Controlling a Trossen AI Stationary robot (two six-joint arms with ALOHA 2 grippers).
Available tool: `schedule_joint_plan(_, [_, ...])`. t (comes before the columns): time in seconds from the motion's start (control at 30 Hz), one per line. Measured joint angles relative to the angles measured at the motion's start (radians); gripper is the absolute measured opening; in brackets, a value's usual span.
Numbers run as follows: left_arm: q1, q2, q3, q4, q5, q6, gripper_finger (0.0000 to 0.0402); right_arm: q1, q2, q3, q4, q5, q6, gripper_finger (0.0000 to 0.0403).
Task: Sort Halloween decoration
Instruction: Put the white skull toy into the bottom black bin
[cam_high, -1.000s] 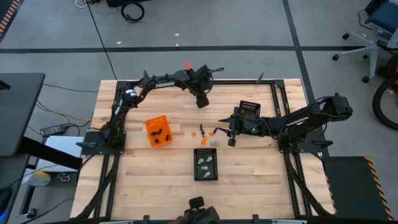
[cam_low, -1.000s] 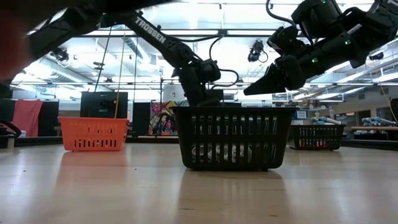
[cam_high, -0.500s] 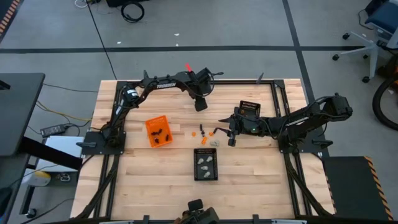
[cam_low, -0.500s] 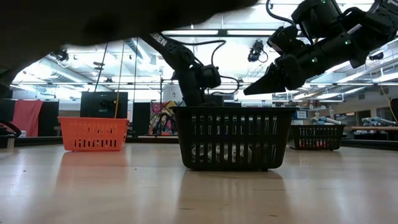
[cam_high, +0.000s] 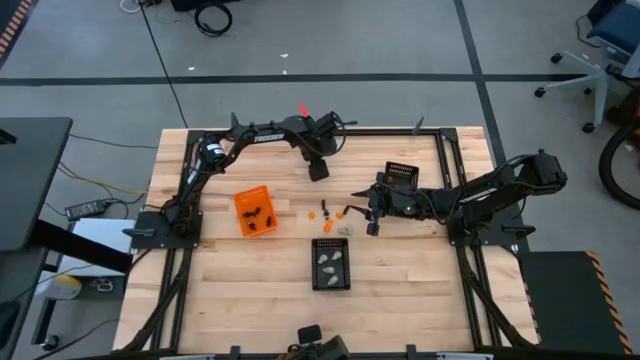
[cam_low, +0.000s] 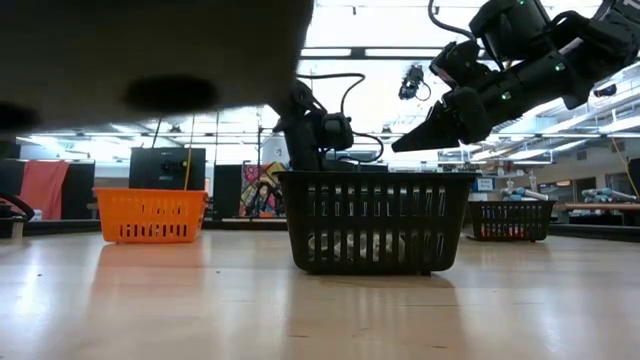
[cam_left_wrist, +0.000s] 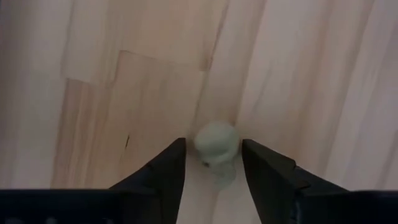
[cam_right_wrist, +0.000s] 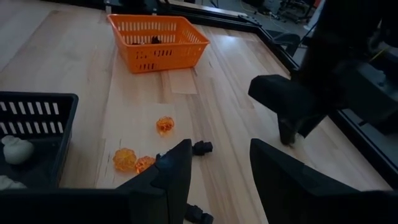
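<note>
We are seeing the left claw (cam_left_wrist: 213, 163), now slightly farther from the far edge, standing open around a pale piece (cam_left_wrist: 216, 143) at the table's (cam_high: 250, 270) 12 o'clock. The right claw (cam_right_wrist: 219, 163) is hovering open, unmoved, over orange pieces (cam_right_wrist: 124, 158).

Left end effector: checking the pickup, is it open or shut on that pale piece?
Open: the left end effector straddles the pale piece, gaps showing on both sides.
</note>
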Motion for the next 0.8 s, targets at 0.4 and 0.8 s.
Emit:
schedule_joint_plan(0.4, [0.006,0.0,0.0,-0.007,-0.015,0.031,0.0086,0.0,0.0,0.0,-0.002,-0.001,0.0,0.0167])
schedule_joint_plan(0.8, [0.004,0.006,0.059,-0.017,-0.021,0.084,0.0064,0.0,0.0,0.0,-0.007,0.0,0.0,0.0167])
